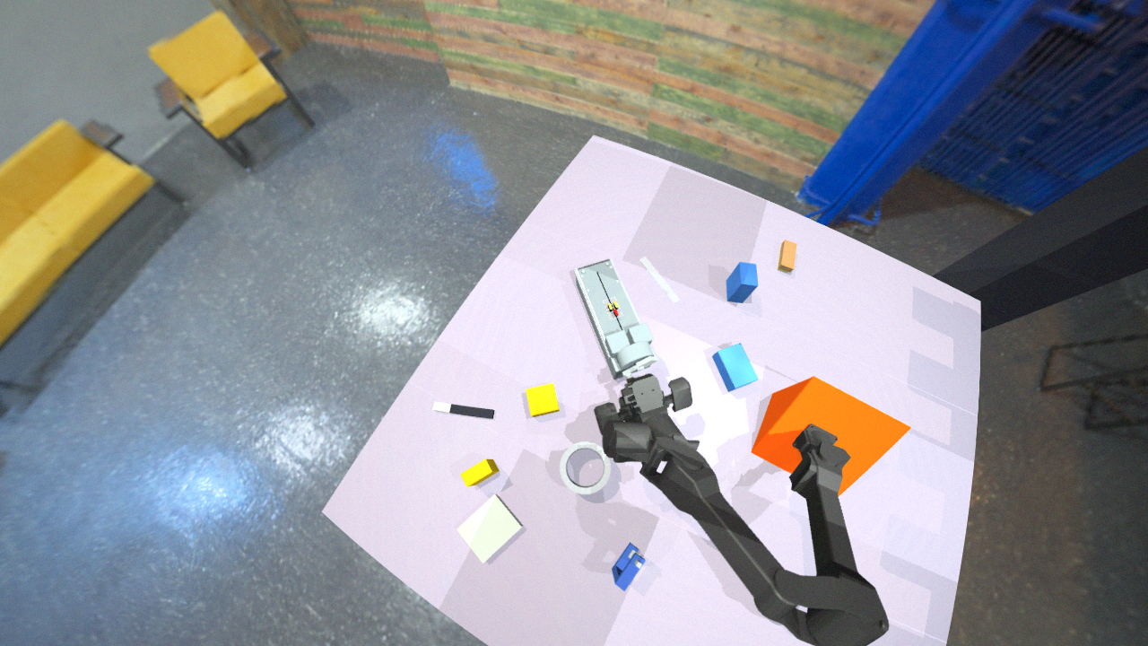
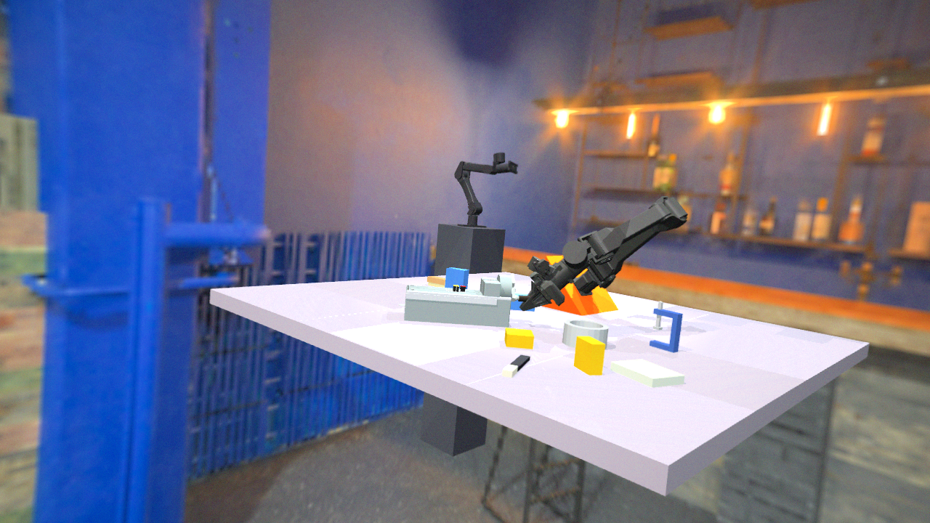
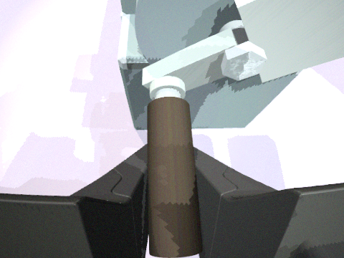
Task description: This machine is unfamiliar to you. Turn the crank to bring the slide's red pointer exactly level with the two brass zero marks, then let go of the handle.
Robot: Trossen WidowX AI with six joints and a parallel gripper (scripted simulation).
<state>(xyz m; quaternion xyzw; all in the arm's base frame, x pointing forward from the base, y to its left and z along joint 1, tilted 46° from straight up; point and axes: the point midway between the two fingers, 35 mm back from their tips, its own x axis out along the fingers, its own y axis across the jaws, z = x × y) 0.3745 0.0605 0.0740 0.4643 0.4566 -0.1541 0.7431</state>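
Observation:
The grey-green machine [image 1: 631, 351] [image 2: 455, 311] [image 3: 161, 32] stands on the table. In the top view its small red pointer [image 1: 615, 312] shows close to the yellow brass marks [image 1: 612, 306], slightly toward the crank end; too small to tell whether they are exactly level. The pointer [image 2: 463, 287] also shows on top in the exterior view. The pale crank arm [image 3: 190, 59] carries a brown cylindrical handle [image 3: 169, 122]. My gripper [image 3: 166, 151] [image 2: 525, 304] is shut on this handle, with one dark finger on each side. In the top view the wrist hides the fingers and handle.
A yellow block [image 1: 543, 399] [image 2: 519, 338] and a grey ring [image 1: 569, 484] [image 2: 585, 336] are near the arm. A light-blue block [image 1: 735, 367] and an orange block [image 1: 871, 430] lie right of it. A blue clamp [image 1: 627, 567] [image 2: 673, 331] is farther off.

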